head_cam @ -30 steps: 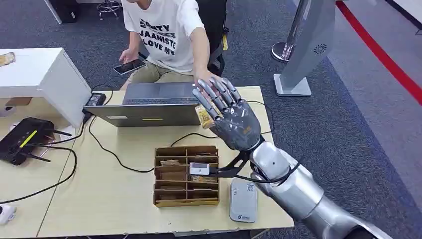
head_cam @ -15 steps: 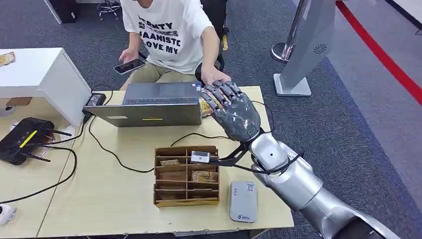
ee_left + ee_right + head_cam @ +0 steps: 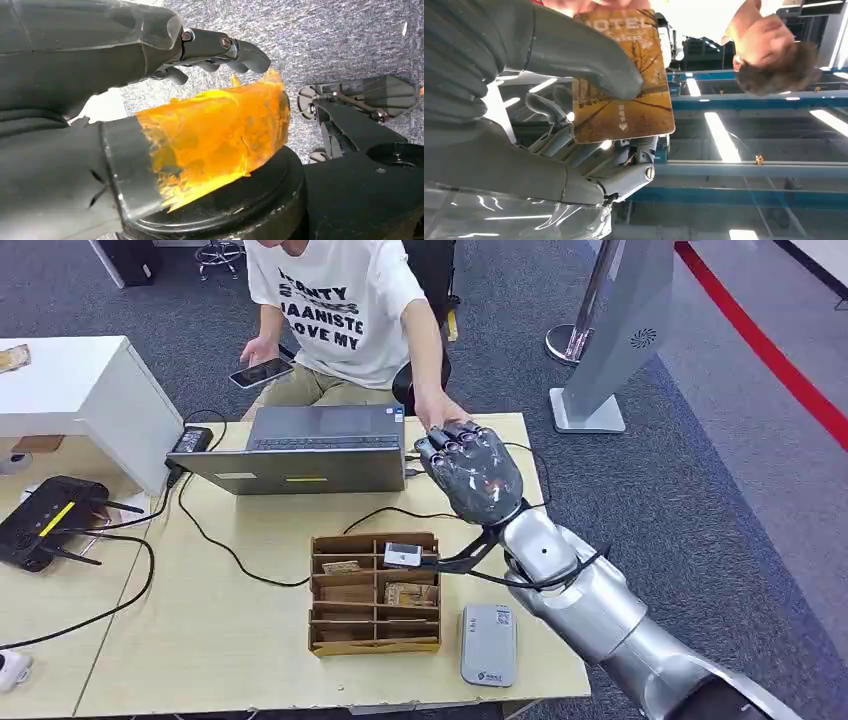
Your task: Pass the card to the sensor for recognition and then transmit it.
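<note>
The right hand (image 3: 470, 468) is raised over the far edge of the table (image 3: 200, 640), just beside the laptop (image 3: 300, 450), with its thumb (image 3: 589, 60) pressing the orange card (image 3: 634, 105) against the fingers. A seated person's hand (image 3: 438, 412) meets the robot's fingertips, and appears to touch the card's far end. The left hand (image 3: 100, 75) hangs low over the carpet, fingers extended, apparently holding nothing; the sensor (image 3: 489, 643) lies on the table beside the cardboard organizer (image 3: 375, 592).
</note>
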You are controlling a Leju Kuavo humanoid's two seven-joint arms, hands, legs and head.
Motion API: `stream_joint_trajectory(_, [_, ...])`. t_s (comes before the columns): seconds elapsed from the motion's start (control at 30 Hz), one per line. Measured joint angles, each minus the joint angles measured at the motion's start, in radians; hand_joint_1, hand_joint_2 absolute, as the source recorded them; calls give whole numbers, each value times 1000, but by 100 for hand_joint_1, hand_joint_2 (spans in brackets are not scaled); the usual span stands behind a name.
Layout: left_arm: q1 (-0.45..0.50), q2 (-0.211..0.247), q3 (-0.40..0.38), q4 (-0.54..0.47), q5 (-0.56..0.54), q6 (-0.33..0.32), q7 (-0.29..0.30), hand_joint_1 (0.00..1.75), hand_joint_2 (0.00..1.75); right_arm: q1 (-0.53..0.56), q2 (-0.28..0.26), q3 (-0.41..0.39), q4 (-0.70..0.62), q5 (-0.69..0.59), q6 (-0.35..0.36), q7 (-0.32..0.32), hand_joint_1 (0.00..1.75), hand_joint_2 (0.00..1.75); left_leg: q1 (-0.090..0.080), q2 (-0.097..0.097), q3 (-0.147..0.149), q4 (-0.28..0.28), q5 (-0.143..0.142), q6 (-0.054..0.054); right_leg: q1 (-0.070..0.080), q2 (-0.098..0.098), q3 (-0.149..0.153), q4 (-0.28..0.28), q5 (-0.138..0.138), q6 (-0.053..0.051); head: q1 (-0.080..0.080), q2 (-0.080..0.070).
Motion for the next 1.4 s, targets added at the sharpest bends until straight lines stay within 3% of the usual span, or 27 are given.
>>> stream_joint_trajectory(0.47, [0, -1, 0, 0, 5, 4, 0, 0, 0, 46, 8, -8, 1, -39, -15, -5, 175, 175, 0, 0, 0, 0, 0, 0, 0, 0, 0, 0, 0, 0, 0, 0])
stream_joint_trajectory(0.53, [0, -1, 0, 0, 9, 5, 0, 0, 0, 56, 12, -11, -2, -88, -18, -24, 175, 175, 0, 0, 0, 0, 0, 0, 0, 0, 0, 0, 0, 0, 0, 0])
stream_joint_trajectory(0.8, [1, -9, 15, 0, 58, 29, -9, 0, 0, 241, 89, -72, -168, -659, 21, -199, 175, 175, 0, -1, 0, 0, -1, -1, 0, 0, -1, 0, -1, 0, 0, 0])
stream_joint_trajectory(0.97, [4, -16, 44, 0, 85, 43, -10, 0, 0, 388, 103, -105, -310, -1005, 64, -284, 175, 175, 0, -1, -1, 0, -1, 0, 0, -1, -1, 0, -2, 0, 0, 0])
stream_joint_trajectory(1.2, [6, -23, 72, 0, 101, 50, -11, 0, 0, 526, 97, -158, -418, -1179, 107, -322, 175, 175, 0, -1, -1, 0, -2, 0, 0, -1, -1, -1, -2, 0, 0, 0])
stream_joint_trajectory(1.4, [7, -24, 92, 0, 116, 52, -16, 0, 0, 632, 63, -201, -466, -1226, 111, -340, 175, 175, 0, -1, -1, 0, -2, 0, 0, -1, -1, -1, -2, 0, 0, 0])
